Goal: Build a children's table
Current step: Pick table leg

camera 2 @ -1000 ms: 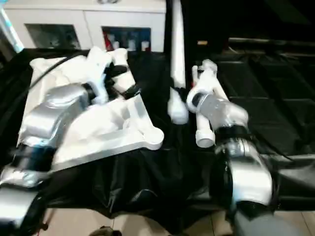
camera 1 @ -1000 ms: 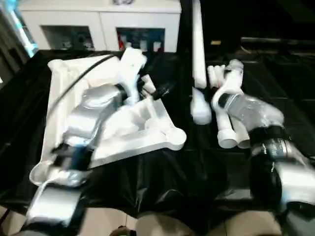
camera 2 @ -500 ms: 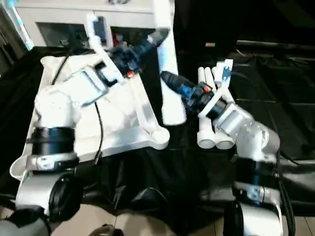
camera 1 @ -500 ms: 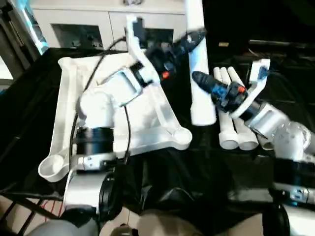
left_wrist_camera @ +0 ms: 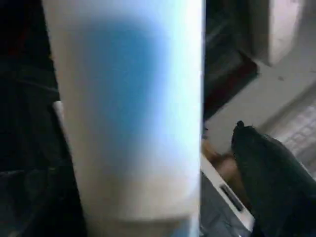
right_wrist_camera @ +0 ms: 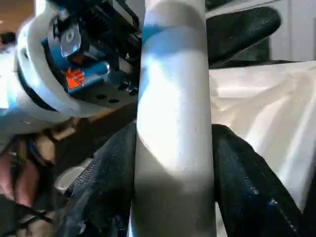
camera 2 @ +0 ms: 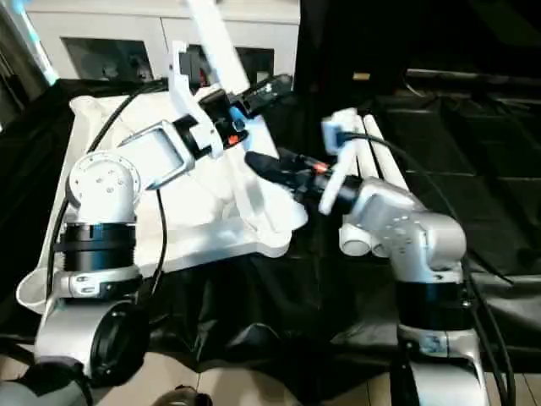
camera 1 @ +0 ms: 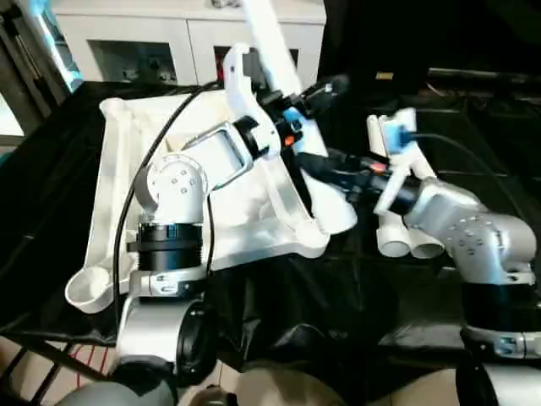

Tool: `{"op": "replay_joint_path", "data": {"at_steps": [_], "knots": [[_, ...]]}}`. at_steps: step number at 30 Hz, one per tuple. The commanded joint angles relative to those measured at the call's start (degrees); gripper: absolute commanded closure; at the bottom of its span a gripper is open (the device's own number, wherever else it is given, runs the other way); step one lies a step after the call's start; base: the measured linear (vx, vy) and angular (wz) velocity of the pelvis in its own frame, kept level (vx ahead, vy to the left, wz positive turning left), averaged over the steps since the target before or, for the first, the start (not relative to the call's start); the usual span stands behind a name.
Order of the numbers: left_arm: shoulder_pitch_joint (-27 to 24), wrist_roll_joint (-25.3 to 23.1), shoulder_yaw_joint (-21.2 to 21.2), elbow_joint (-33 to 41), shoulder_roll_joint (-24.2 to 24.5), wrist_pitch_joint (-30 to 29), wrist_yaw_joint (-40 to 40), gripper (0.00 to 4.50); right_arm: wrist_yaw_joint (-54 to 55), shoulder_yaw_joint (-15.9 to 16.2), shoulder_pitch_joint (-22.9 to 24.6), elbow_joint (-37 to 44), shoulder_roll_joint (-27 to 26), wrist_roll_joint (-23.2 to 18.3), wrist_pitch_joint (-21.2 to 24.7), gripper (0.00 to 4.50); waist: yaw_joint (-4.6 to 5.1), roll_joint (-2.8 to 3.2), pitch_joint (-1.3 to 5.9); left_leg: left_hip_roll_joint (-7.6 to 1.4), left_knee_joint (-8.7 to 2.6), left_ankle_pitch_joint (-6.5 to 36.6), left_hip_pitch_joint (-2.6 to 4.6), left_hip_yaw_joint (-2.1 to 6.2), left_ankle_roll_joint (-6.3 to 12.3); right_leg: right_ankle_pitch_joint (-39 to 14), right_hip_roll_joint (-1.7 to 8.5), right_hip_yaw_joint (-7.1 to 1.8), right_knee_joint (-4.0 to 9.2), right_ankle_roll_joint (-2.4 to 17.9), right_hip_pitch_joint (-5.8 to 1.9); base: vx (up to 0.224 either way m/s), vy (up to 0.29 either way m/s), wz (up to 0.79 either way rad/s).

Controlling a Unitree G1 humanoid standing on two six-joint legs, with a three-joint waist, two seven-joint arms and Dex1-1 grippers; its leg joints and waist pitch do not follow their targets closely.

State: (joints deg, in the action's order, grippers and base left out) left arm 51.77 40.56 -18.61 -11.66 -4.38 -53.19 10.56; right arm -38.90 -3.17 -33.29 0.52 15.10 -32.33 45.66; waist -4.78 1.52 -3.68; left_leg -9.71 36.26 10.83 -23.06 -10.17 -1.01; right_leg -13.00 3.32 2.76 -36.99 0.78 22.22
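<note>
The white tabletop (camera 1: 114, 161) lies underside up on the black cloth, with round corner sockets (camera 1: 88, 289). One long white leg (camera 1: 267, 35) slants over it, top end leaning to the left and thick end (camera 1: 340, 213) above the near right corner socket. My right gripper (camera 1: 319, 166) is shut on the leg's lower part, and both its fingers (right_wrist_camera: 106, 182) press on the leg (right_wrist_camera: 173, 123). Higher up, my left gripper (camera 1: 303, 100) straddles the leg (left_wrist_camera: 128, 123). It is open, with a gap between the leg and its finger (left_wrist_camera: 266, 187).
Three more white legs (camera 1: 404, 241) lie side by side on the black cloth, right of the tabletop and under my right forearm. A white glass-door cabinet (camera 1: 127, 34) stands behind the table. The cloth's front edge drops to a tiled floor (camera 1: 25, 381).
The held leg has tipped from upright to slanted, top end leftward. My right gripper has carried its lower end left, over the tabletop's near right corner. My left gripper stays at the leg.
</note>
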Motion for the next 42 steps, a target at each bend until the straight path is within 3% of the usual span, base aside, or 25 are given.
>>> {"op": "replay_joint_path", "data": {"at_steps": [1, 4, 6, 20, 27, 28, 29, 36, 38, 42], "knots": [[0.8, -0.3, -0.3, 0.4, -0.6, 0.5, -2.3, 0.82, 3.8, 2.5, -0.3, 0.8, -0.2, 4.4, -1.8, 2.66, 0.22, -0.45, 4.52, -3.20, -3.93, 1.8, 1.37, 1.45, 1.78, 0.6, 4.77, -2.64, 4.48, 13.4, -2.97, 0.000, 0.000, 0.00], [0.8, 0.7, -0.7, 0.5, -1.1, 0.5, -4.6, 1.07, 5.7, 2.9, -0.1, 1.1, -1.6, 6.1, -3.5, 2.66, 0.32, -0.34, 4.46, -3.11, -3.99, 2.9, 1.45, 1.37, 1.28, 0.2, 4.75, -2.76, 4.62, 13.2, -2.88, 0.000, 0.000, 0.00], [0.8, 0.4, -1.0, 0.8, -2.0, 0.4, -7.2, 1.26, 8.8, 4.7, 0.0, 1.4, -2.6, 9.5, -6.0, 2.66, 0.34, -0.35, 4.48, -3.17, -4.00, 2.6, 1.43, 1.41, 1.06, 0.7, 4.73, -2.77, 4.52, 13.1, -2.85, 0.000, 0.000, 0.00], [-0.3, -3.3, 0.8, 1.4, -2.4, 2.9, -10.9, 2.52, 12.2, 7.2, 0.0, 1.3, -4.7, 13.0, -10.5, 2.66, 0.90, -0.25, 4.37, -3.14, -4.20, 3.5, 1.42, 1.47, 1.24, 0.5, 4.68, -2.83, 4.66, 12.6, -2.91, 0.000, 0.000, 0.00], [-1.0, -4.4, 2.6, 1.9, -1.7, 4.1, -9.6, 2.60, 10.7, 8.7, 0.4, 1.8, -4.4, 13.9, -11.3, 2.66, 1.50, -0.31, 4.36, -3.08, -4.16, 3.4, 1.27, 1.44, 1.74, 1.8, 4.72, -2.83, 4.61, 13.5, -3.08, 0.000, 0.000, 0.00], [-1.0, -4.5, 2.7, 1.9, -1.6, 4.3, -9.4, 2.61, 10.5, 8.7, 0.4, 1.8, -4.4, 13.7, -11.2, 2.31, 1.50, -0.27, 4.37, -3.10, -4.15, 3.5, 1.31, 1.44, 1.86, 1.6, 4.72, -2.83, 4.65, 13.4, -3.07, 0.000, 0.000, 0.00], [-1.0, -4.7, 2.9, 1.8, -1.4, 4.5, -9.0, 2.61, 9.9, 8.3, 0.4, 1.8, -4.4, 12.5, -10.0, 1.96, 1.52, -0.32, 4.37, -3.11, -4.13, 3.3, 1.30, 1.42, 1.91, 1.7, 4.70, -2.85, 4.59, 13.4, -3.07, 0.000, 0.000, 0.00], [-1.6, -6.7, 7.5, 2.4, 2.2, 6.0, -2.7, 2.62, 6.2, 7.6, 0.6, 3.1, -0.9, 9.6, -5.5, 1.54, 1.37, -0.29, 4.36, -3.14, -4.19, 3.1, 1.37, 1.48, 2.19, 1.4, 4.63, -2.84, 4.57, 13.3, -3.10, 0.000, 0.000, 0.00], [-2.0, -6.7, 10.1, 3.0, 4.6, 6.2, 2.7, 2.62, 5.2, 5.7, 0.3, 3.9, 0.6, 7.8, -3.3, 1.25, 1.31, -0.17, 4.43, -3.22, -4.19, 2.8, 1.46, 1.51, 2.18, 2.1, 4.68, -2.84, 4.40, 13.5, -3.05, 0.000, 0.000, 0.00], [-1.8, -6.3, 13.8, 2.3, 9.8, 6.4, 13.7, 2.62, 2.1, 3.6, -0.6, 5.0, 5.8, 5.5, 1.6, 1.14, 1.12, 0.03, 4.37, -3.21, -4.23, 2.9, 1.63, 1.41, 1.60, 2.2, 4.64, -2.86, 4.39, 13.7, -3.03, 0.000, 0.000, 0.00]]}}
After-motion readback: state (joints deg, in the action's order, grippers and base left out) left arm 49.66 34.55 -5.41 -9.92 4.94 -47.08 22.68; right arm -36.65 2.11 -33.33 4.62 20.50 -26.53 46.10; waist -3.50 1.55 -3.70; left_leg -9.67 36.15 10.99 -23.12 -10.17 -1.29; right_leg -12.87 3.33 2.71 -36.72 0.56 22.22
